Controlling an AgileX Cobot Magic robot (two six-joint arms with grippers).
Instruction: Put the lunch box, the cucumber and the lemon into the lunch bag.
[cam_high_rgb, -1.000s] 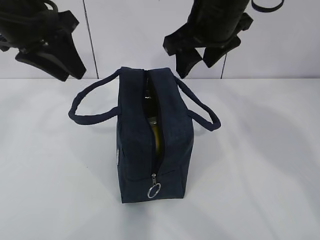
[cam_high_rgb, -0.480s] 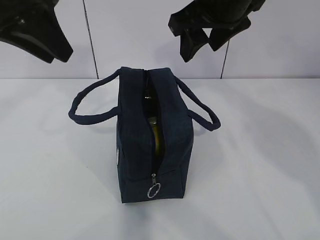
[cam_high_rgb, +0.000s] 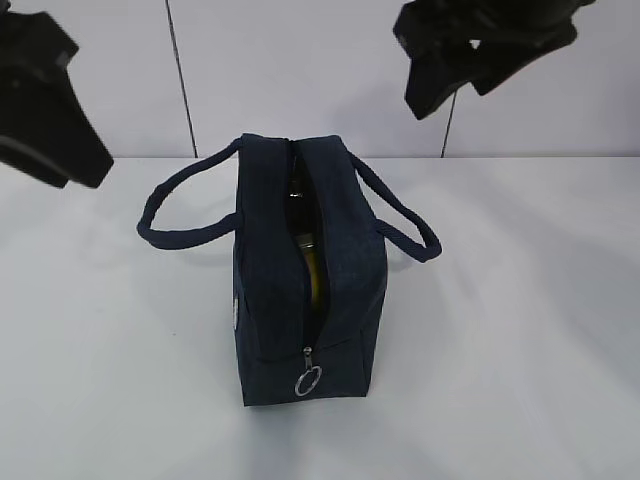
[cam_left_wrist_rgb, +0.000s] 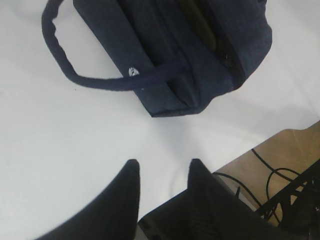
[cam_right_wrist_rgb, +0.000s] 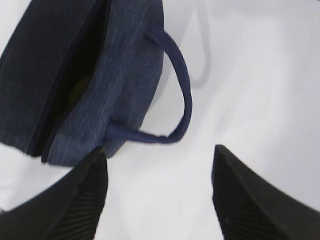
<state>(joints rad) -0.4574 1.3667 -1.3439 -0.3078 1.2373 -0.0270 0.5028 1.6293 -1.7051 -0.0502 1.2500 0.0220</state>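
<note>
Bag (cam_high_rgb: 305, 275) stands upright at bench (cam_high_rgb: 520, 330) centre, zip end w/ ring pull (cam_high_rgb: 309, 381) at 6 o'clock, handles splayed to 9 and 3. Slot on top gapes; something yellow-green (cam_high_rgb: 312, 268) shows inside, likely lemon over cucumber, can't confirm.

My left end effector (cam_left_wrist_rgb: 161, 172): empty, jaws part-spread, high at 10 o'clock of bag. Right end effector (cam_right_wrist_rgb: 160, 170): empty, jaws wide, high at 1 o'clock. Neither touches anything.

Judgement: nothing left on bench in view, so loading looks done; step in hand is clearing off. To do it well: lift both arms straight out, stay clear of handles, don't snag or tip bag.

Not verifiable: box not visible at all, presumably deep inside. Bag interior dark in both wrist views. Both arms cropped at top edge of exterior view. Bench corners outside views unchecked.
</note>
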